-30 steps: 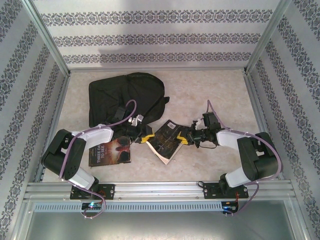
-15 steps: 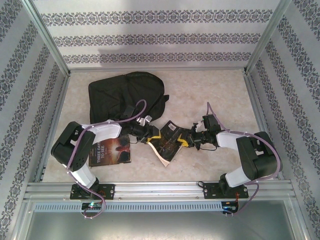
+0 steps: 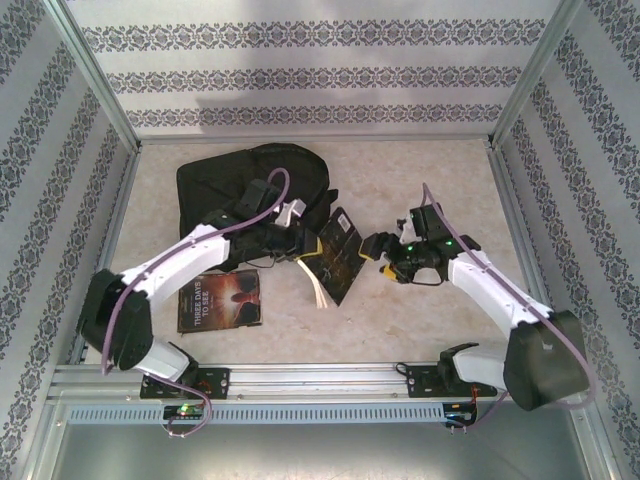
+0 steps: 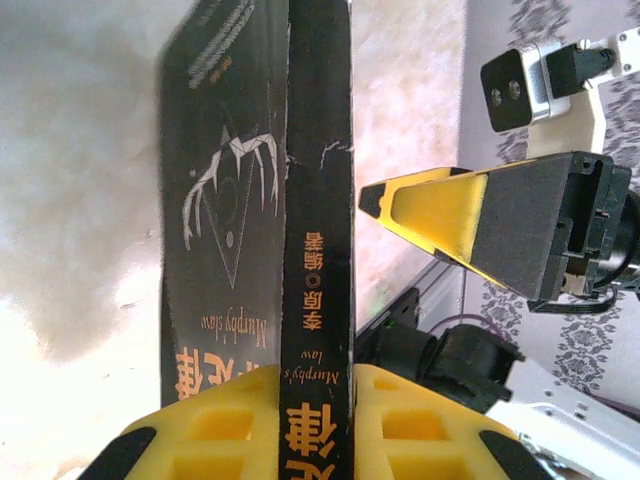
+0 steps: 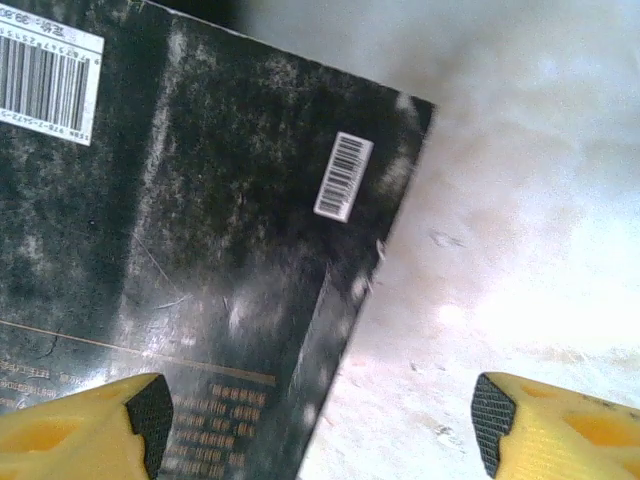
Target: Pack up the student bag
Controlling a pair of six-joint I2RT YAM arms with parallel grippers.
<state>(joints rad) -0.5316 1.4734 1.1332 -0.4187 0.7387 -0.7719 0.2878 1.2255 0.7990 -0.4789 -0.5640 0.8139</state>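
The student bag [image 3: 235, 185] lies black and slumped at the back left of the table. My left gripper [image 3: 312, 248] is shut on a black book [image 3: 340, 258] with orange lettering, and the book stands tilted on edge just right of the bag. In the left wrist view the yellow pads [image 4: 225, 420] press either side of the spine [image 4: 320, 250]. My right gripper [image 3: 374, 252] hangs open just right of the book, not touching it. In the right wrist view the back cover [image 5: 200, 250] lies under the spread jaws of that gripper [image 5: 320, 420].
A second book [image 3: 220, 298] with a dark red cover lies flat near the front left, beside the left arm. Patterned walls and metal rails [image 3: 320, 378] close in the table on all sides. Bare tabletop [image 3: 440, 180] stretches behind the right gripper.
My right gripper has opened and let go of the black book. The left arm has stretched out and carried the book up and back toward the bag, tightening on its spine.
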